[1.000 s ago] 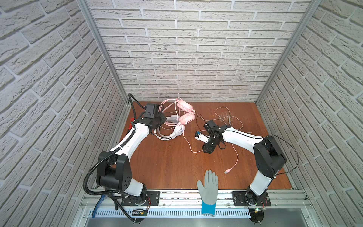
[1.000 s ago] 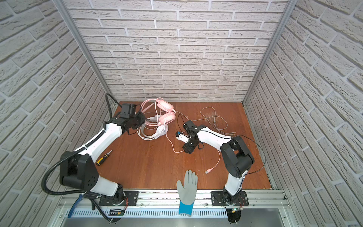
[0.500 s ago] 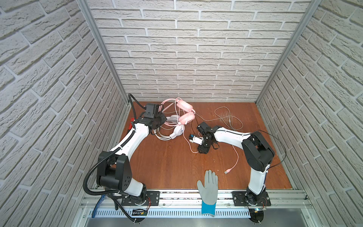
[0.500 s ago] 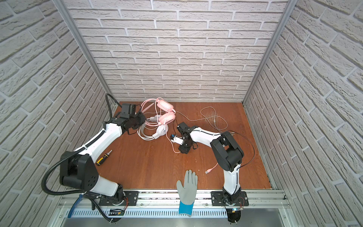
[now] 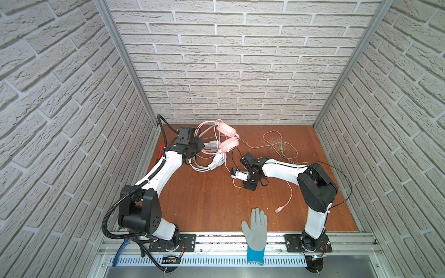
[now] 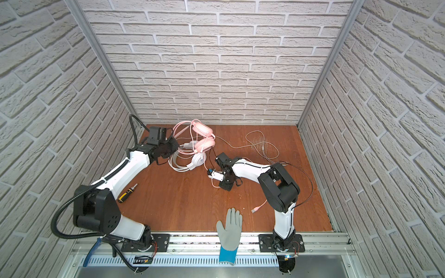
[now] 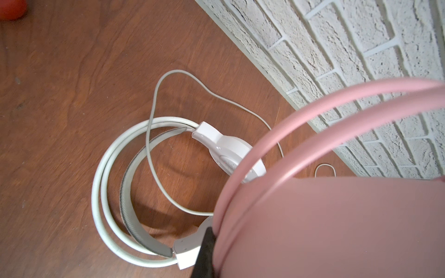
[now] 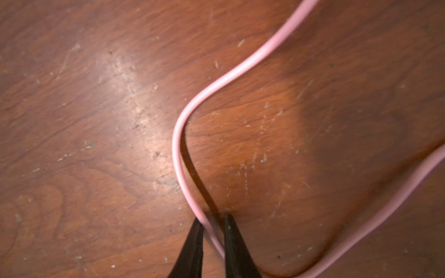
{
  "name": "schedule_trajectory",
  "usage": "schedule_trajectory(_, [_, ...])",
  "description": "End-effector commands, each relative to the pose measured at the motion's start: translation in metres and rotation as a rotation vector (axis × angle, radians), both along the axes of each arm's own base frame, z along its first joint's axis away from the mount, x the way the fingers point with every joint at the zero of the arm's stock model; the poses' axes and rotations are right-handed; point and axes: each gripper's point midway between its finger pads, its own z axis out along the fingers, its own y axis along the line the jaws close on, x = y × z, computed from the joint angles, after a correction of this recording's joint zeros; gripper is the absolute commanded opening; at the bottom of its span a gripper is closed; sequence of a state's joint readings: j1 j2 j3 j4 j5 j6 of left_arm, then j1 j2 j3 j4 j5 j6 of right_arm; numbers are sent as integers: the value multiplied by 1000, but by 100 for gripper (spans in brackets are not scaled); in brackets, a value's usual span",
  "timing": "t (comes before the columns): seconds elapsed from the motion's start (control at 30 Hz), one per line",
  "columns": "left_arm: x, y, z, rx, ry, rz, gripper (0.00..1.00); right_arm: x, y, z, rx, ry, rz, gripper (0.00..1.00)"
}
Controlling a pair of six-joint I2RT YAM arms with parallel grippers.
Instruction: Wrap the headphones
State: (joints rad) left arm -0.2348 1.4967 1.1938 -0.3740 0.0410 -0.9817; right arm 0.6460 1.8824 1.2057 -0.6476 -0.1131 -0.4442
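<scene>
The pink headphones (image 5: 226, 144) sit at the back left, tangled over the white headphones (image 5: 219, 160). My left gripper (image 5: 192, 150) is shut on the pink headband. In the left wrist view the pink headphones (image 7: 325, 216) fill the lower right of the frame, one black finger (image 7: 205, 252) shows, and the white headphones (image 7: 231, 149) lie flat on the wood. My right gripper (image 5: 250, 185) points down mid-table. In the right wrist view my right gripper (image 8: 213, 218) has its jaws closed to a narrow gap on the pink cable (image 8: 178, 144), which touches both fingers. The pink cable (image 5: 290, 192) trails to a plug (image 5: 278, 210).
A thin white cable (image 5: 281, 144) loops at the back right. A grey glove (image 5: 257, 228) lies over the front rail. A yellow-handled screwdriver (image 6: 127, 192) lies under my left arm. A red object (image 5: 160, 151) sits by the left wall. Brick walls enclose three sides.
My right gripper has shifted left along the table to the pink cable, and its jaws have closed from wide to narrow around it. The left arm and the headphones have not moved.
</scene>
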Motion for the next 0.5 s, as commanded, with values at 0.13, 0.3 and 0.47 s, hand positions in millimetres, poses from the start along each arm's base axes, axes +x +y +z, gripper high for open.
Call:
schedule_trajectory(0.13, [17,-5,31,-55,-117,13,0,-13,-4,9,-5,-11,-8,7])
schedule_trajectory(0.3, [17,-6,32,-56,-122,11,0,-24,6,22,29,8,16,6])
schedule_trajectory(0.47, [17,-4,27,-47,-113,16,0,-37,23,46,131,29,39,6])
